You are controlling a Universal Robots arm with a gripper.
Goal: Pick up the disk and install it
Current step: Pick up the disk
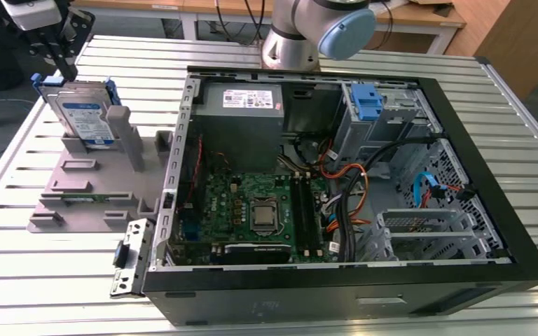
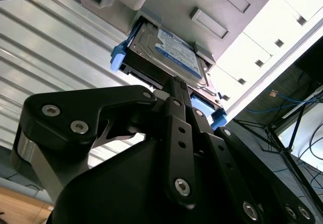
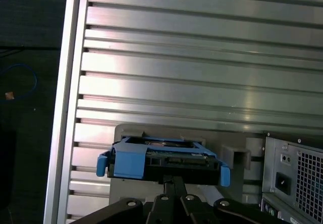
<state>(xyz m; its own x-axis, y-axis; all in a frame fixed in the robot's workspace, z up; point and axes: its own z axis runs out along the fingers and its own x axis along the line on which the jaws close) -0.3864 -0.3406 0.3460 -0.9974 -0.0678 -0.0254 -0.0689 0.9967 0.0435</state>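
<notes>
The disk (image 1: 87, 115) stands on edge in a grey holder (image 1: 78, 178) at the exterior view's left; it is silver with a white-and-blue label and blue rails. My gripper (image 1: 65, 70) hangs just above its upper corner. In both wrist views the black fingers come together at the disk's near edge: gripper (image 2: 176, 81) against disk (image 2: 169, 47), and gripper (image 3: 171, 182) against disk (image 3: 161, 159). The fingers look shut, tips at or touching the blue carrier. I cannot tell whether they pinch any part of it. The disk rests in the holder.
An open computer case (image 1: 456, 175) lies to the exterior view's right of the holder, showing its motherboard (image 1: 250, 210) and cables. Inside are a grey power-supply box (image 1: 241, 105) and a drive bay holding a bare blue bracket (image 1: 367, 101). The arm's base (image 1: 307, 35) stands behind, on the slatted metal table (image 1: 26, 280).
</notes>
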